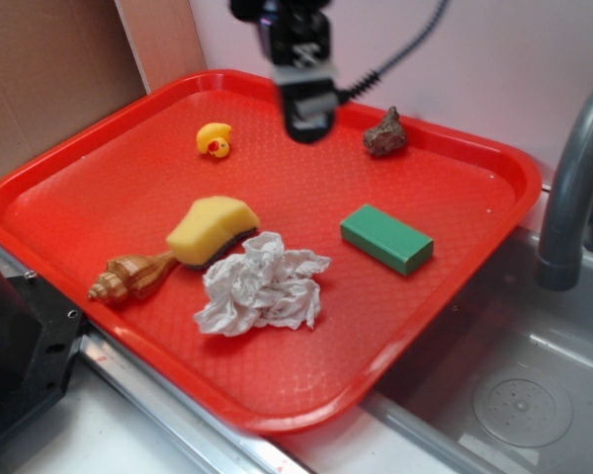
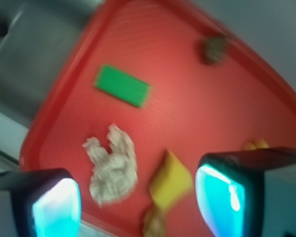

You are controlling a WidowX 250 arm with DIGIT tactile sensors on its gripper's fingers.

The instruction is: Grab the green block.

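Exterior view, gripper [image 1: 306, 126]: spread, empty, over tray [image 1: 40, 212] far edge.
Green block [image 1: 386, 238]: toward sink-side edge; long axis diagonal.

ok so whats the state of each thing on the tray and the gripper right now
gripper: open, holding nothing, above the tray
green block: lying flat, untouched
yellow sponge: tilted, yellow side up
paper wad: crumpled
rubber duck: looks tipped over
shell: on its side
rock: resting near the back rim
red tray: flat
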